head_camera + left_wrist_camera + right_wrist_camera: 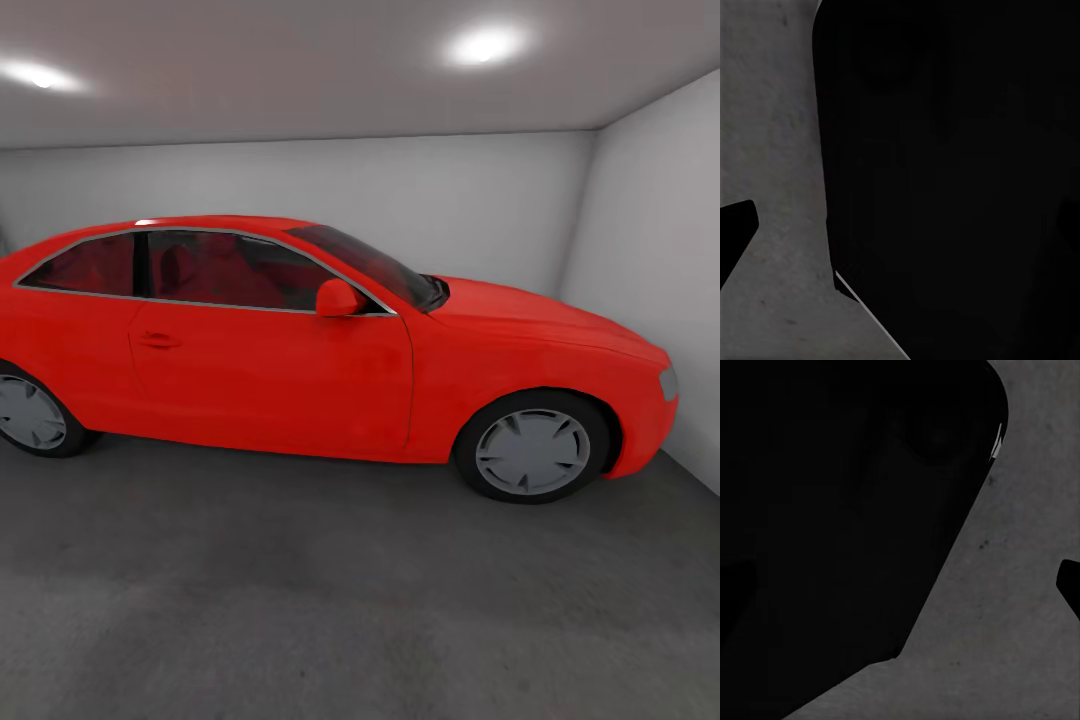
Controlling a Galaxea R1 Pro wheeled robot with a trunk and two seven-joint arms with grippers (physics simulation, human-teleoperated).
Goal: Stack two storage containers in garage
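I am in the garage, and the two storage containers are out of view. The dark grey concrete floor stretches in front of me in the head view. In the left wrist view my left gripper is open with nothing in it. One black fingertip shows at the edge over the floor, and the other blends into a black part of the robot. The right wrist view shows my right gripper open and empty too, with a fingertip at the edge above the floor.
A red coupe car stands side-on across the room, its nose toward the right wall. White-grey walls close the back. Bare concrete lies between me and the car.
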